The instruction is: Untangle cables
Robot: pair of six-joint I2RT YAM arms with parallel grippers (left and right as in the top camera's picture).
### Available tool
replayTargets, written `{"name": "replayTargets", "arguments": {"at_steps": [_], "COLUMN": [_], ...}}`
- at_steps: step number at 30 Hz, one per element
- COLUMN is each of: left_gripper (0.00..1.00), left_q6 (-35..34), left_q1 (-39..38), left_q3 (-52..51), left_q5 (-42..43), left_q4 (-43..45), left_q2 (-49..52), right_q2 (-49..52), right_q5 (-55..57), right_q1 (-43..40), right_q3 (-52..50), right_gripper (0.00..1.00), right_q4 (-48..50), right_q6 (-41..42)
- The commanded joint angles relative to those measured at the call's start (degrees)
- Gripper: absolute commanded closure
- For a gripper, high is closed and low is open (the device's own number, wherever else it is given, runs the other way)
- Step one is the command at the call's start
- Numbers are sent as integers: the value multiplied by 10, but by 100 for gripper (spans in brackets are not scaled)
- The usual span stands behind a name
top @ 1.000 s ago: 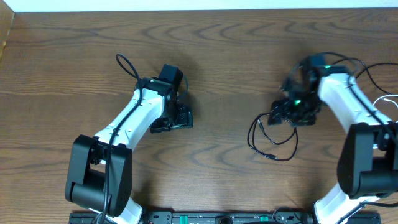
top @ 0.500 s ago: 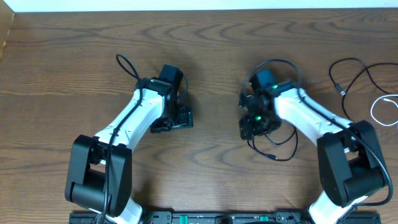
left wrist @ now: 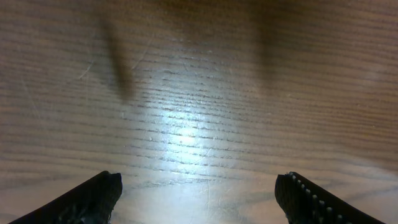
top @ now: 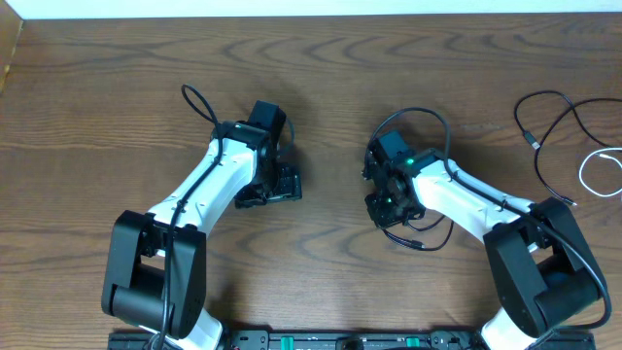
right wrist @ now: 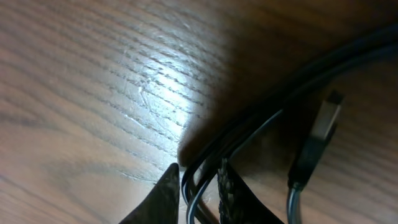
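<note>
The right gripper (top: 389, 202) is pinching strands of a looped black cable (right wrist: 298, 84) between nearly closed fingers (right wrist: 166, 194), and a plug (right wrist: 323, 121) is lying just beside them on the table (top: 340, 78). A second black cable (top: 559, 107) and a white cable (top: 595, 170) are lying well to its right. The left gripper (top: 277, 185), well to its left, is hanging wide open and gripping nothing.
</note>
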Motion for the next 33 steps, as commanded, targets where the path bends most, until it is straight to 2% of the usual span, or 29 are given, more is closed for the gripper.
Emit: {"name": "replayTargets", "arguments": {"at_steps": [1, 4, 8, 13, 17, 23, 28, 33], "left_gripper": [16, 16, 16, 16, 16, 16, 16, 16], "left_q6": [-3, -3, -3, -3, -3, -3, -3, -3], "left_q1": [-1, -1, -1, -1, -1, -1, -1, -1], "left_q3": [-2, -2, -2, -2, -2, -2, -2, -2], "left_q5": [-1, -1, -1, -1, -1, -1, -1, -1], "left_q4": [-2, -2, -2, -2, -2, -2, -5, -5], "left_q2": [5, 5, 5, 5, 5, 5, 5, 5], "right_q2": [20, 20, 20, 20, 14, -19, -58, -103], "right_q5": [33, 34, 33, -6, -49, -45, -10, 1], "right_q1": [5, 5, 5, 5, -3, -39, -89, -122], "right_q3": [-38, -47, -53, -52, -13, 138, 286, 330], "right_gripper": [79, 83, 99, 99, 99, 99, 99, 99], "right_q4": [-11, -16, -15, 17, 19, -82, -151, -149], "right_q6": [71, 88, 107, 105, 61, -2, -6, -12]}}
